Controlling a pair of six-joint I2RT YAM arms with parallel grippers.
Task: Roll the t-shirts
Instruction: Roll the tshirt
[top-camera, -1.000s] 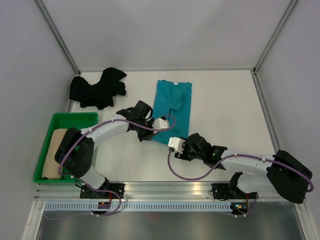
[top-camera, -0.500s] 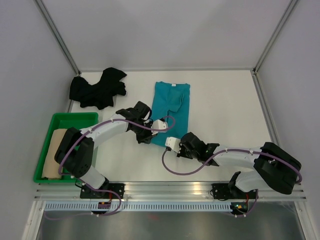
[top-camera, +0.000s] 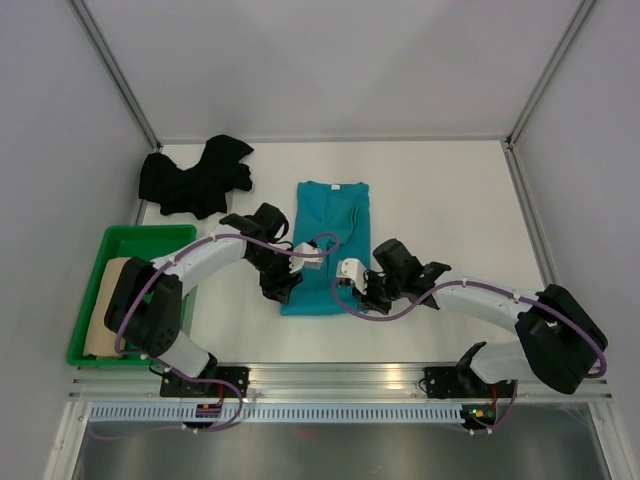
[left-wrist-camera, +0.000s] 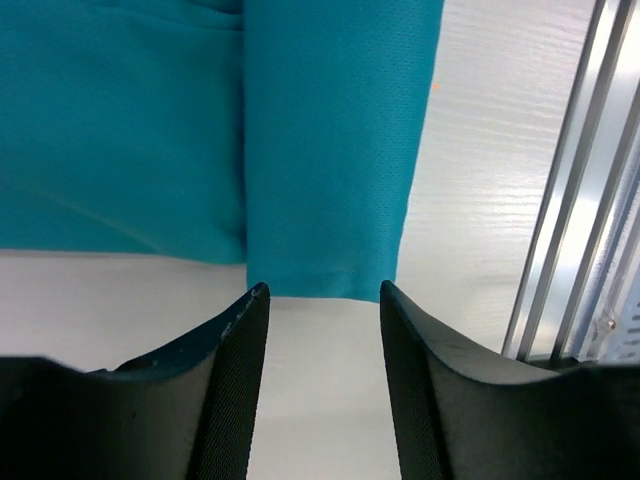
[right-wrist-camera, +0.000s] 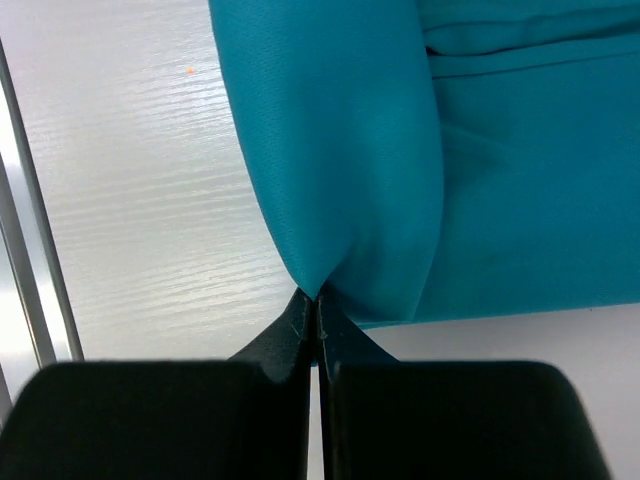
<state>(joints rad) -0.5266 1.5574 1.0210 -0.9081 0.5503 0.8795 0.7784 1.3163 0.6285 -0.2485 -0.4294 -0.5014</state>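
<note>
Right gripper (right-wrist-camera: 318, 300) pinched tight on hem corner of folded teal fabric t-shirt (right-wrist-camera: 500, 180) at fingertips. Left gripper (left-wrist-camera: 322, 295) jaws apart, hem just ahead, nothing held. Advise: left grabs same depth, roll both evenly, hem straight.

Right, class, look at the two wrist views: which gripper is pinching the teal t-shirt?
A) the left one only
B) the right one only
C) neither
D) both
B: the right gripper is closed on a bunched edge of the teal t-shirt, while the left gripper has its fingers apart, with the hem lying unclamped at their tips.
</note>
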